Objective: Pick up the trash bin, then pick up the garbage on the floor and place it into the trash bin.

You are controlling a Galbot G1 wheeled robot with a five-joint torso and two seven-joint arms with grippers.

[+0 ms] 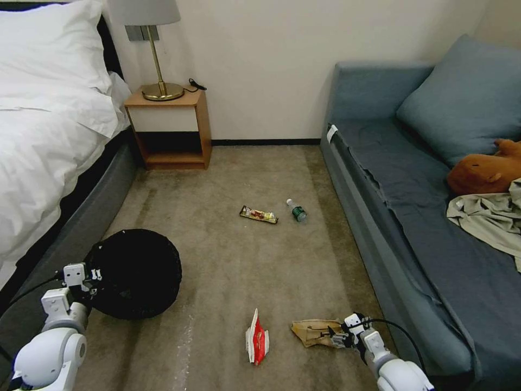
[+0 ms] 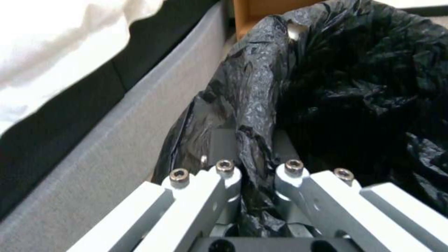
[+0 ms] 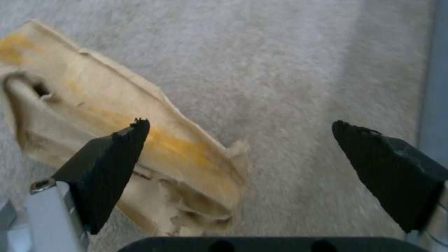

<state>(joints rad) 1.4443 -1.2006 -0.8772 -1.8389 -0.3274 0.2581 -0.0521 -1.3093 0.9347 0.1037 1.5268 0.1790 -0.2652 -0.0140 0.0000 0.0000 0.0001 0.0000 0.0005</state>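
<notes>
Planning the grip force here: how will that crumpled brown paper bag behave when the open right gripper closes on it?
The paper bag looks creased and flattened, so it will probably crush rather than resist. It seems thin and empty, likely very light. One finger of the right gripper overlaps its edge; it may slide on the carpet.

Around one trash bin [image 1: 135, 271] lie four litter pieces: one snack packet [image 1: 257, 336], one paper bag [image 1: 315, 332], one bar wrapper [image 1: 259, 214], one bottle [image 1: 297, 210].
</notes>
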